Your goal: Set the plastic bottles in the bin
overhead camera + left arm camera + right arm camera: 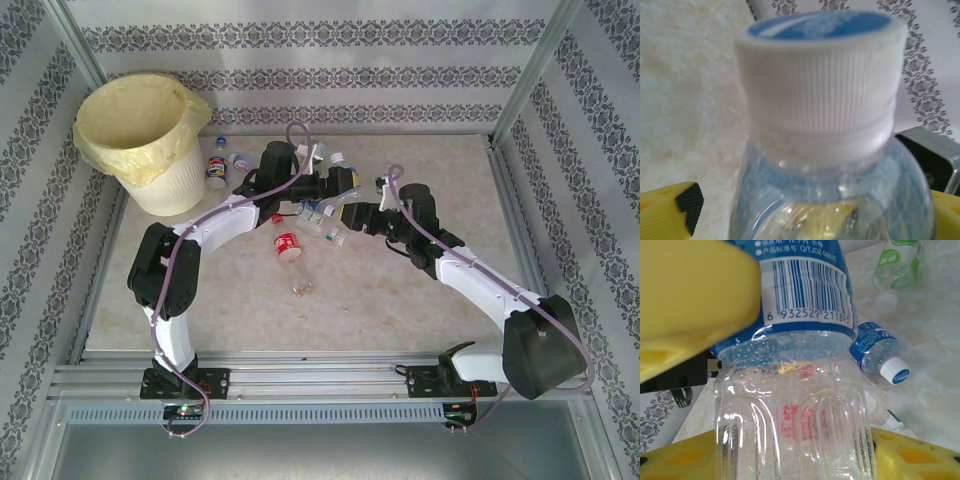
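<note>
Your right gripper (797,457) clamps a blue-label bottle (805,315); left gripper (815,207): open, holds nothing. Bagged bin (180,185) stands at the table's (400,290) far-left corner.

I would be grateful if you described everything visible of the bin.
The bin is a round white plastic bucket with ribbed walls, lined with a pale yellow bag folded loosely over its rim. It stands upright and open at the far left corner of the table, by the patterned wall. Whether anything lies inside cannot be told. Two small bottles sit close by its right side, perhaps touching it.
</note>
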Robot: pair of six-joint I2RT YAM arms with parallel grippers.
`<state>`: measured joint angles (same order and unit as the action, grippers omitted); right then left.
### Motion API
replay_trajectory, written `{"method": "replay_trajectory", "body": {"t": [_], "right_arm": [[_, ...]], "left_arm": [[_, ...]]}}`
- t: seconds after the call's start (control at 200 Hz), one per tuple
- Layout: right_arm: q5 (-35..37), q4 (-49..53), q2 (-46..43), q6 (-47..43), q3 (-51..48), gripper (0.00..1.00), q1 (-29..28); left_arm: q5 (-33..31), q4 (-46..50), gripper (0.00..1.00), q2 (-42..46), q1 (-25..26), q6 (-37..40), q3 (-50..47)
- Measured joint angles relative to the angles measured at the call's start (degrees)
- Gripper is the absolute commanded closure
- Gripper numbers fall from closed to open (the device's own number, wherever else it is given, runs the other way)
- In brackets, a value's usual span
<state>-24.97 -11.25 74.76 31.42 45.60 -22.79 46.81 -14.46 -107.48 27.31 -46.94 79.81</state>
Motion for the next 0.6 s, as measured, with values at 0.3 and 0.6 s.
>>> {"method": "replay_trajectory", "body": {"t": [0.3, 0.6], "right_arm": [[-1.7, -4.9, 3.7, 3.0, 0.6, 0.48, -1.1], [-1.7, -6.2, 3.7, 2.7, 0.7, 0.18, -1.4]], "left_arm": [[1.4, -6.1, 0.30, -1.5, 0.0, -3.6, 0.0], [-0.2, -7.1, 0.40, -1.6, -0.1, -4.3, -0.2]]}}
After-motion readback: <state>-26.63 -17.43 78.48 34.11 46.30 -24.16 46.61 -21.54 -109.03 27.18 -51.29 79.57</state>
